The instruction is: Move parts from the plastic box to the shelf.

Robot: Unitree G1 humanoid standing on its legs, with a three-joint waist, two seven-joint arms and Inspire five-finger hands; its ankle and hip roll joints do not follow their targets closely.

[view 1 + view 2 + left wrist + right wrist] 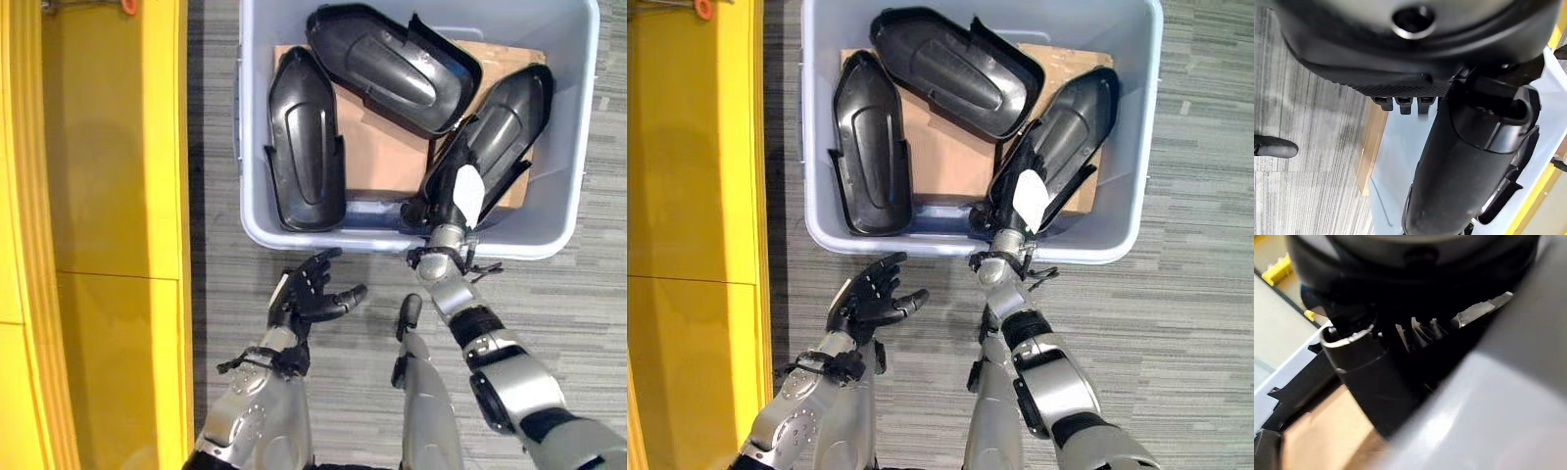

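Note:
Three black moulded parts lie on cardboard (377, 147) inside the pale plastic box (245, 147). One part (306, 142) is at the left, one (392, 64) at the far side, one (509, 122) at the right. My right hand (453, 201) reaches over the box's near wall and is open at the near end of the right part, its white-covered thumb on top. In the right wrist view its fingers (1420, 330) are spread at that part's edge. My left hand (312, 292) hovers open over the floor just in front of the box, holding nothing.
The yellow shelf (108, 196) runs along the left side, a strip of grey carpet (211, 294) between it and the box. The box's near wall (950, 240) stands between my left arm and the parts. More carpet (578, 304) lies to the right.

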